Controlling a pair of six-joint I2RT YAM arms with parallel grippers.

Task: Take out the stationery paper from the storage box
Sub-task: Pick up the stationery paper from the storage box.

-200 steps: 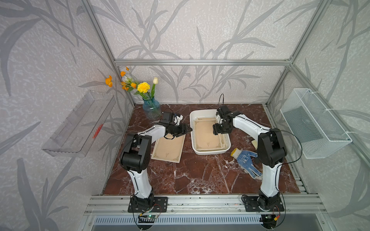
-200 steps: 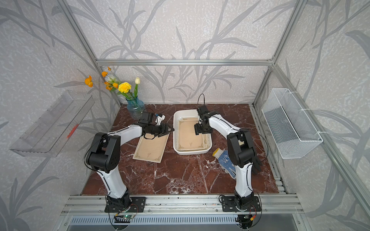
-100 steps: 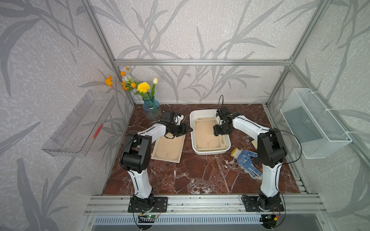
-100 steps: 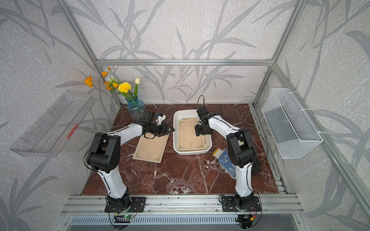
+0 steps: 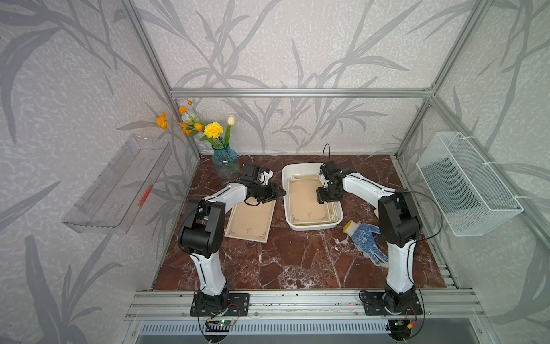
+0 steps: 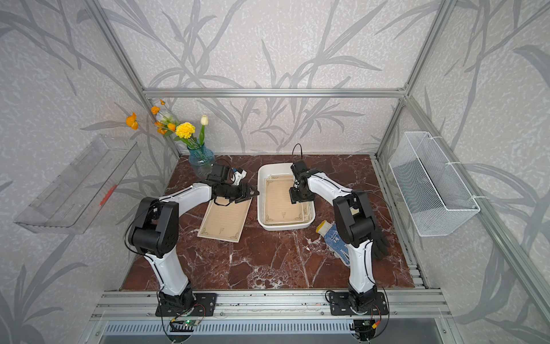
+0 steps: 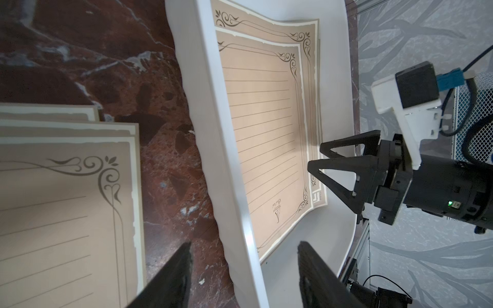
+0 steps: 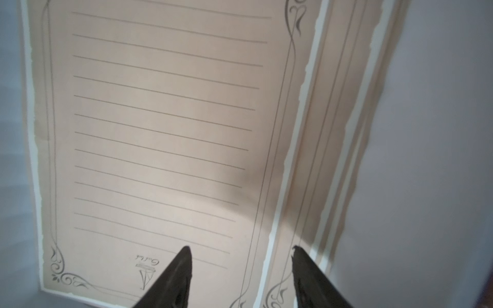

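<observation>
Stationery paper (image 5: 309, 199): tan ruled sheets with dark scroll corners and pale ragged edging, a fanned stack inside the white storage box (image 5: 312, 226) at frame centre. Loose sheets (image 5: 253, 217) lie flat on the table (image 5: 282, 262), left of the box. Left gripper (image 7: 244, 243) and right gripper (image 8: 240, 249): jaws apart, nothing held.

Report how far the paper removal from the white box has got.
Done: a few loose sheets lie on the table beside the storage box. In hand: nothing gripped; the right claw hangs open over the edge of the stack inside the box, the left claw open near its rim. Left: that whole stack.
</observation>
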